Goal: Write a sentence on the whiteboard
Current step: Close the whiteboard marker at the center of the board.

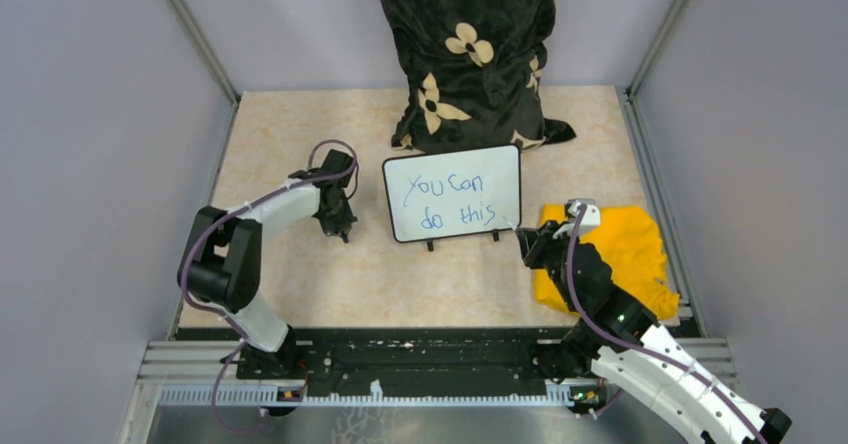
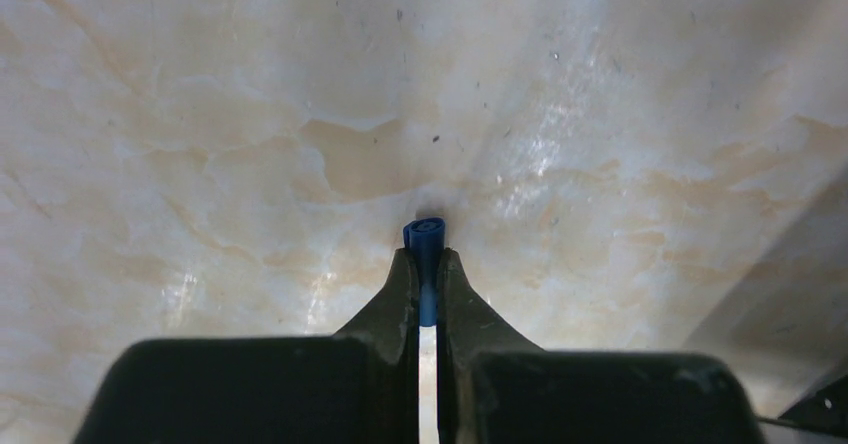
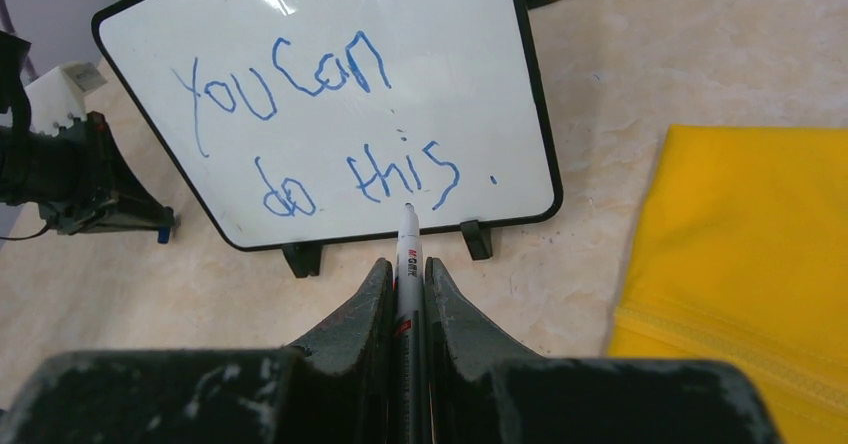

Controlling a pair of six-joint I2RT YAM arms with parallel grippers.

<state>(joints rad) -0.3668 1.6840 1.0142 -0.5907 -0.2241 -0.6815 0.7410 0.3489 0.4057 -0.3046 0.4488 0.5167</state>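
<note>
Top view: whiteboard (image 1: 452,194) standing at table (image 1: 300,294) centre, nearer the far edge; sentence (image 1: 448,202) in blue, two lines, looks complete.
Left wrist: left gripper (image 2: 426,264) pinching a blue cap (image 2: 425,236).
Right wrist: right gripper (image 3: 406,274) clamped on marker (image 3: 407,234), uncapped, tip near the board; recapping probably remains.

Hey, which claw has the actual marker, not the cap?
The right claw, shut on the white marker whose tip points at the whiteboard. The left claw pinches only the small blue cap over bare table.
</note>
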